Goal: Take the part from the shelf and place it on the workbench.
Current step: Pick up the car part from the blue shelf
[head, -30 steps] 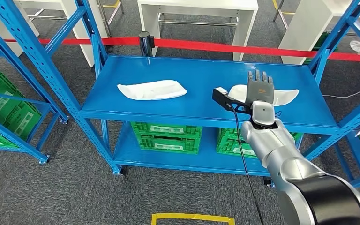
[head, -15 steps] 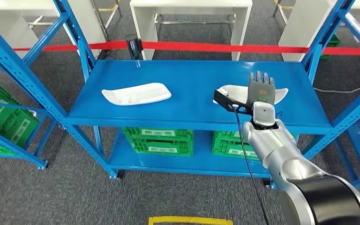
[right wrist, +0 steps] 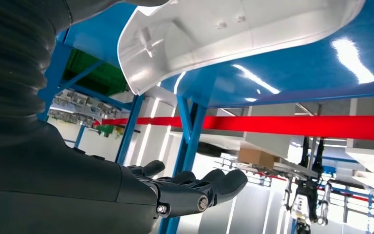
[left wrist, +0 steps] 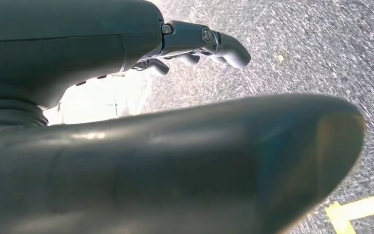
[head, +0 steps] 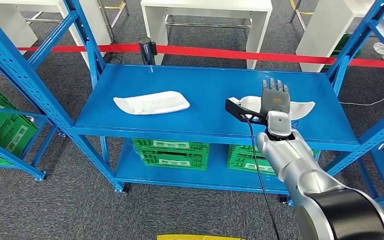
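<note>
Now: right hand poised over a white part on the blue shelf

Seen from the head view, a blue metal shelf point(head: 205, 107) stands ahead, with 2 white moulded parts lying on its top level. The left part point(head: 151, 102) lies towards the left edge. The right part point(head: 300, 106) lies near the right end, closer to the front edge.

The robot's right hand point(head: 275, 97) is raised above the right part, fingers straight and apart, holding nothing. From the right wrist view, the hand point(right wrist: 190, 192) is clear of the part point(right wrist: 233, 34), with a gap between them.

The left hand point(left wrist: 199, 46) hangs low over grey carpet; its fingers are extended, and the hand is open.

The step in hand appears to be the reach, before any grasp. Next, the hand likely needs to lower onto the part and close around its rim.

Blue uprights stand at the shelf's right corners, close to the arm. The shelf top between the 2 parts is bare, giving room on that side. Green crates point(head: 172, 152) sit on the lower level.
</note>
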Action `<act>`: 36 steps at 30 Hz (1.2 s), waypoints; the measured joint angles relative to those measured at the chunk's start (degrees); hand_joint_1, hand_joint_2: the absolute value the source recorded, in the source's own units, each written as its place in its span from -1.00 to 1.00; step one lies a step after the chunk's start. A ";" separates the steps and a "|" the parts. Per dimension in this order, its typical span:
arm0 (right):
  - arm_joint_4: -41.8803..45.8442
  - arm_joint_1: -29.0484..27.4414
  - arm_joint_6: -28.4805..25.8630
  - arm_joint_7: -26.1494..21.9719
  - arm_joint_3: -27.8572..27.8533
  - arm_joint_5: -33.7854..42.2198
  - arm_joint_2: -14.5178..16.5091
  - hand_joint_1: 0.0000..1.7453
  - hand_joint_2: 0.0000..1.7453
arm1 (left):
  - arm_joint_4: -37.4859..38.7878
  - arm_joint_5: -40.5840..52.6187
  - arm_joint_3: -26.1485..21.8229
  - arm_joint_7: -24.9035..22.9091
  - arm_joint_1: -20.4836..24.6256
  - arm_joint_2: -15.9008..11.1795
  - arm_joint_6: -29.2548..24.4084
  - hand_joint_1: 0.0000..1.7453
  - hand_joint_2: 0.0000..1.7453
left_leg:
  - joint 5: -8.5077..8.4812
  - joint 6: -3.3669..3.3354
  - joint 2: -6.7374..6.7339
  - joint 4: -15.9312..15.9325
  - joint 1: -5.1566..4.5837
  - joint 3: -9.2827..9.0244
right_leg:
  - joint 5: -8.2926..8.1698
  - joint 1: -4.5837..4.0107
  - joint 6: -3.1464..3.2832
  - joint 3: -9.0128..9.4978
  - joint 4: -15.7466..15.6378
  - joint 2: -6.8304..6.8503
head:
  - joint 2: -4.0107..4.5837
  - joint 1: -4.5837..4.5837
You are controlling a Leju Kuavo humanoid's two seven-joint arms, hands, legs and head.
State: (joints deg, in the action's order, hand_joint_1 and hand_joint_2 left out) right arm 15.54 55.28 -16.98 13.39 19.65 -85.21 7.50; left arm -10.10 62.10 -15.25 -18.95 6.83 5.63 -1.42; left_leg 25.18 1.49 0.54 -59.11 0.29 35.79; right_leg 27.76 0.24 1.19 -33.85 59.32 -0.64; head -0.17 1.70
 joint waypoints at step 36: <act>0.00 -2.52 0.04 -0.68 -0.77 1.04 1.14 -1.00 1.00 | 0.01 -0.41 -0.93 -0.61 -0.15 0.14 -0.07 -1.00 -1.00 | -0.05 -0.47 -0.01 0.01 -0.05 -0.06 | -0.24 0.02 -0.77 0.22 -0.40 0.06 | 0.00 0.00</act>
State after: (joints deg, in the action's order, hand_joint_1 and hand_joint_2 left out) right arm 15.54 52.76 -16.94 12.71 18.88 -84.18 8.64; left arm -10.10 61.69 -16.18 -19.56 6.68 5.77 -1.48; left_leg 25.12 1.01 0.53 -59.10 0.24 35.73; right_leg 27.52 0.26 0.42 -33.63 58.91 -0.58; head -0.17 1.70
